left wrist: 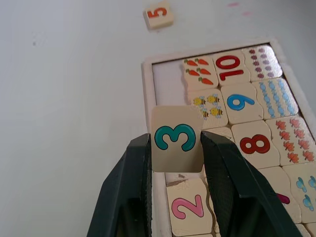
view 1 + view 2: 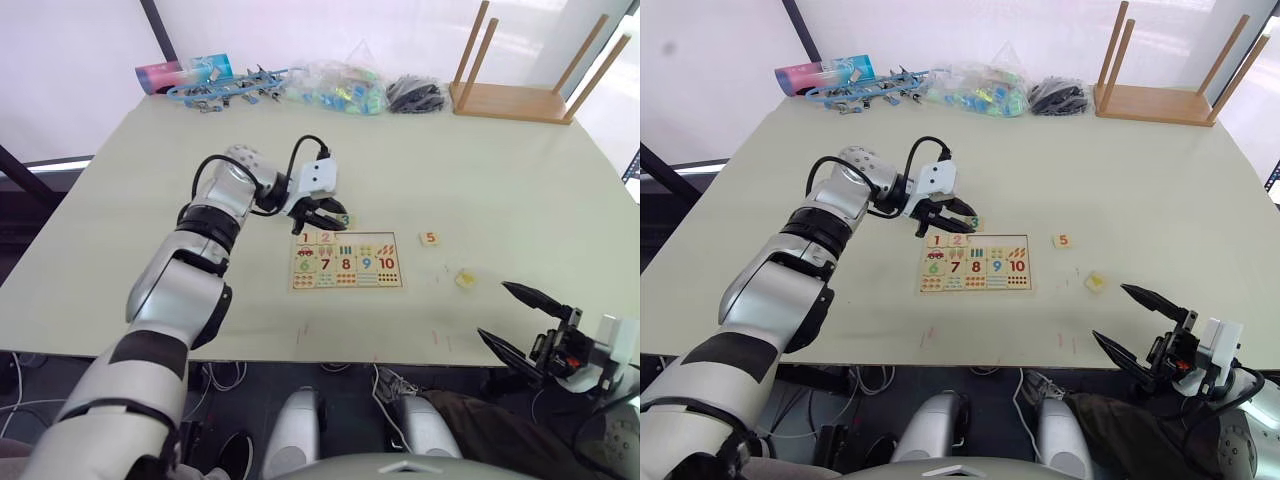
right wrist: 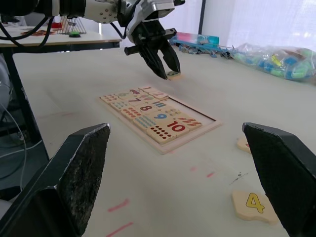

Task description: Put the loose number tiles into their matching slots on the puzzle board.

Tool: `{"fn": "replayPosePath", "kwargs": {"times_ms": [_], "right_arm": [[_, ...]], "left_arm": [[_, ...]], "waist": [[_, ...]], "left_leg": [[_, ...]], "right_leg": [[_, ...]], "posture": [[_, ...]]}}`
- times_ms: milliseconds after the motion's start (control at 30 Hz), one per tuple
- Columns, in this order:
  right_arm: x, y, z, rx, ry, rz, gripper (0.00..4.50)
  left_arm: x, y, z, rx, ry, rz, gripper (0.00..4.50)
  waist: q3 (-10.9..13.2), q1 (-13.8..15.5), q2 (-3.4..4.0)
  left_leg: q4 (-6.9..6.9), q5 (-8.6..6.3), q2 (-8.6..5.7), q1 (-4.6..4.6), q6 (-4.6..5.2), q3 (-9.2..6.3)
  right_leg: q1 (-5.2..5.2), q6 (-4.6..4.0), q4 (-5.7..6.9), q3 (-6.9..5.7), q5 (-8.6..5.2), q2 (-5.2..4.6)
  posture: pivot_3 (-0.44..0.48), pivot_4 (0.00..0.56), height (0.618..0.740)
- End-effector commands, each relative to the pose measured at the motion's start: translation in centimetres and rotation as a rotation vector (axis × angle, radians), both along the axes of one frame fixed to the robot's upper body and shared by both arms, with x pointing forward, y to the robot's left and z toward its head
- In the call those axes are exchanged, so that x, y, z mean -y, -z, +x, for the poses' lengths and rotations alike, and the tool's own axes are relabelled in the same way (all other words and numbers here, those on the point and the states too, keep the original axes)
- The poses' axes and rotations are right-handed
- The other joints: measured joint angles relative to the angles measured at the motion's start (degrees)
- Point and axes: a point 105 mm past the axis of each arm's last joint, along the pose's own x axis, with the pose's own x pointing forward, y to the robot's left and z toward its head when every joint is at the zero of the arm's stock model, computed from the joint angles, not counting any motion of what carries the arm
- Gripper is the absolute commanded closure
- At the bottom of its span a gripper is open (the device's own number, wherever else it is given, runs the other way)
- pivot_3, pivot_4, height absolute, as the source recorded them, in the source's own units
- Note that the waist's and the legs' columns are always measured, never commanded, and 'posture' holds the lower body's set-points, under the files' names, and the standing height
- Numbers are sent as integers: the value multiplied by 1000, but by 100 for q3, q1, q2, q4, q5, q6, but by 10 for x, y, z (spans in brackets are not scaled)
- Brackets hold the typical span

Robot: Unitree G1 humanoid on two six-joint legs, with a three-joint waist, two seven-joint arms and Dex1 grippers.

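The left gripper is pinching the green 3 tile between its two fingers, holding it just above the top edge of the puzzle board, which is lying at the centre of the table. The 5 tile is sitting to the right of the board, the 4 tile lower right. The right gripper is hanging spread wide and empty at the lower right of the frame.

Pale table before bright white walls, dark floor below
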Motion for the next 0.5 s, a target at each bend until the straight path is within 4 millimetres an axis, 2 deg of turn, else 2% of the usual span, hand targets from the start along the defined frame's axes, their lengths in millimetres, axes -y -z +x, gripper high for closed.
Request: {"fn": "replayPosePath", "kwargs": {"times_ms": [33,133,500], "right_arm": [[1,-11,-2,59,18,-4,0],[1,-10,-4,60,24,-2,0],[1,-10,-4,63,32,-1,0]], "left_arm": [[4,-14,5,21,-4,16,3491],[6,-9,3,-33,-6,50,3491],[16,3,4,-65,-21,99,3491]], "waist": [[0,4,0],[0,14,-1],[1,0,-1]], "left_leg": [[0,0,0,0,0,0],[1,0,-1,-2,0,-1],[3,0,-2,-4,0,-6]], "right_leg": [[0,0,0,0,1,0],[0,2,0,0,0,0],[0,1,0,0,1,0]], "posture": [[0,150,740],[0,150,740],[0,150,740]]}}
